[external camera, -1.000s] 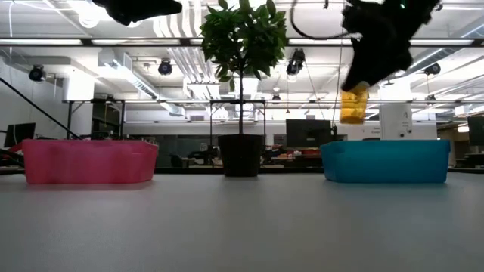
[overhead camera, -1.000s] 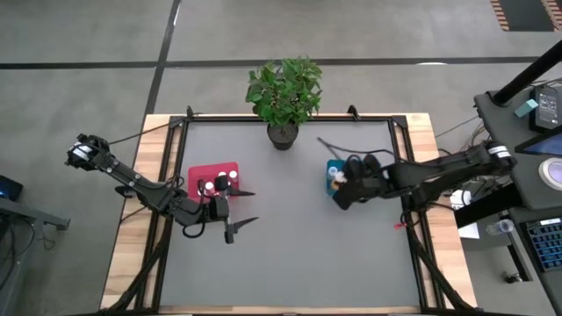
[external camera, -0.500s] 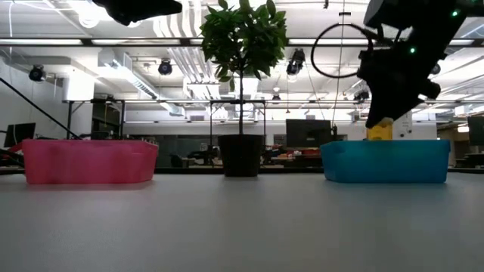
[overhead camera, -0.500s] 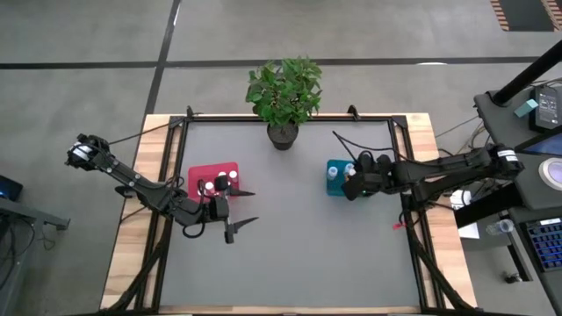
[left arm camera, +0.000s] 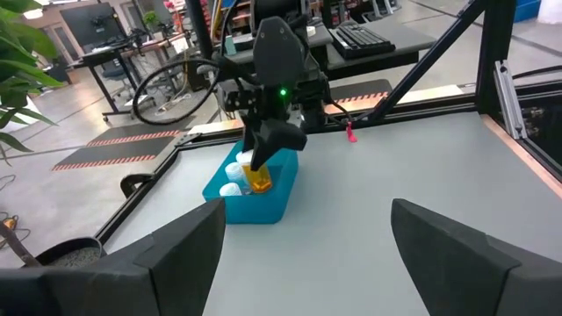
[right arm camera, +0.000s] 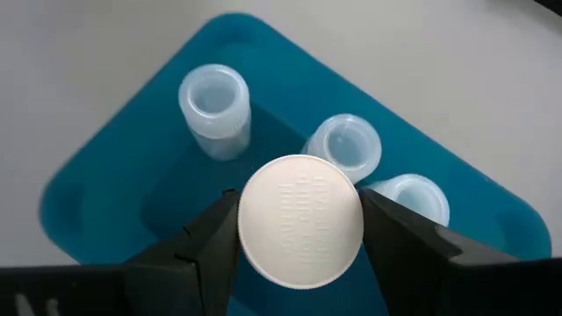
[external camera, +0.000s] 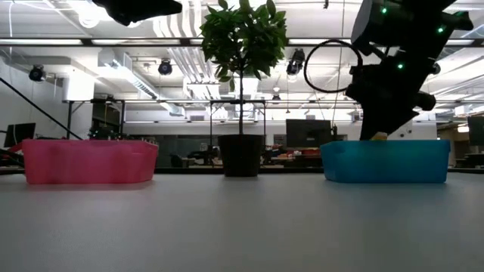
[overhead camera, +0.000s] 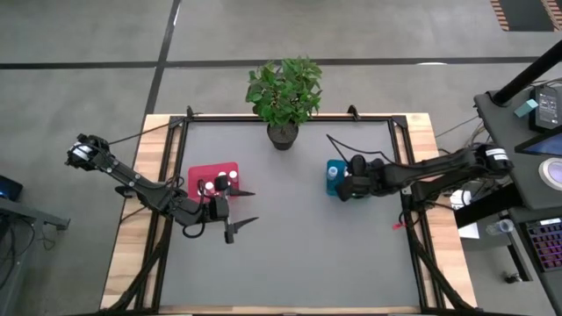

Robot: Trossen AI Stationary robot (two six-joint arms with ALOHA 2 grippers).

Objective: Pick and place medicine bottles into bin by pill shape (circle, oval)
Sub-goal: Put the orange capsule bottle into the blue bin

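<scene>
My right gripper (overhead camera: 342, 186) hangs over the teal-blue bin (overhead camera: 333, 167) at the table's right, shut on an orange medicine bottle (left arm camera: 260, 179) with a white cap (right arm camera: 300, 219). The bottle's lower part dips behind the bin's wall (external camera: 386, 161). Three more white-capped bottles (right arm camera: 215, 101) (right arm camera: 345, 145) (right arm camera: 408, 197) stand in that bin. My left gripper (overhead camera: 250, 207) waits open, above the table and just near of the red bin (overhead camera: 213, 178), which holds a few bottles (overhead camera: 221, 182). My right gripper pinches the orange bottle between its two fingers (right arm camera: 206, 241), one on each side of the bottle just under the white cap's rim (right arm camera: 248, 221). The fingers slant down from above and from the table's right. The bottle hangs below them, its orange body (left arm camera: 261, 182) inside the teal-blue bin; whether it touches the floor is hidden.
A potted plant (overhead camera: 283, 92) in a black pot (external camera: 240, 156) stands at the far edge's middle. The table's wooden frame (overhead camera: 421, 132) runs along the sides. A small red object (overhead camera: 398, 226) lies near the right edge. Grey tabletop (overhead camera: 307, 254) stretches toward the near edge.
My right gripper has sunk with the orange bottle from well above the teal-blue bin until the bottle's body dropped behind the bin's wall, and its wrist has rolled and tipped further down. It stays shut on the bottle.
</scene>
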